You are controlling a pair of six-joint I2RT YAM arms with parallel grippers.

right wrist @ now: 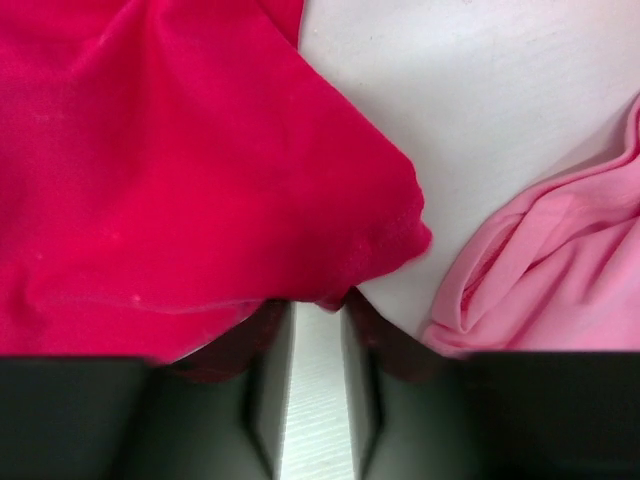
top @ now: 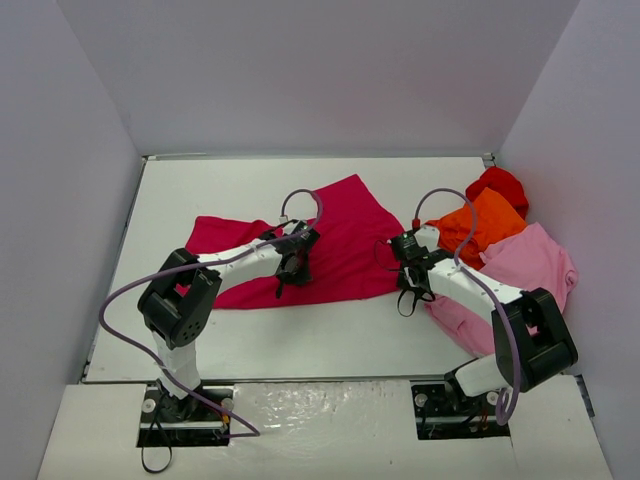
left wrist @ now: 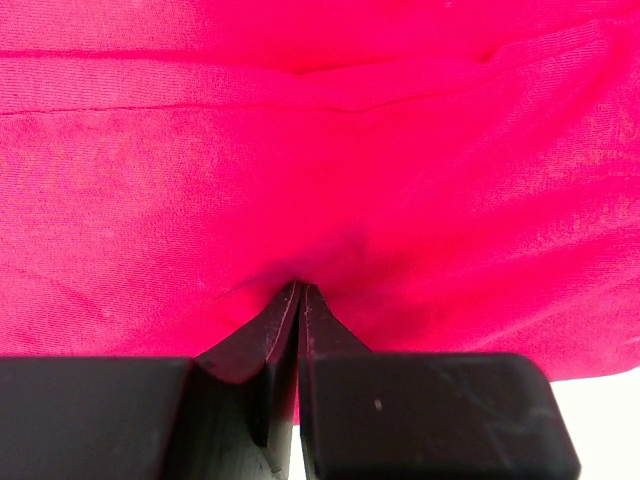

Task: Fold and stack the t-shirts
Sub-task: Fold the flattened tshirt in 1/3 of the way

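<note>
The left gripper [left wrist: 300,288], fingers pressed together on a pinch of cloth, holds the near part of a soft, plain crimson-magenta t-shirt [top: 345,230], which lies spread, creased and unfolded across the middle of the white surface [top: 200,190]. Puckers run out from the fingertips in the left wrist view. The right gripper [right wrist: 320,305] — jaws apart, bare surface showing between them — stands at the shirt's near right corner with the hem just at its fingertips. Whether it has any cloth between them cannot be told. The risk from here is that the right jaws close on the surface, or on only the lip of the hem, and lose the corner once a fold begins. The left arm would then drag the crimson-magenta t-shirt into a lopsided heap, and a left pinch that catches too little cloth could slip the same way. Just beside that corner lies a rolled fold of a larger light pink cloth t-shirt [right wrist: 560,270], near enough to be caught up with it — the likeliest thing in the way. Farther out, at the right rear, an orange cloth t-shirt [top: 485,222] rests against the pink one. A crumpled red cloth t-shirt [top: 500,185] sits behind it, and none of the three is folded or stacked.
</note>
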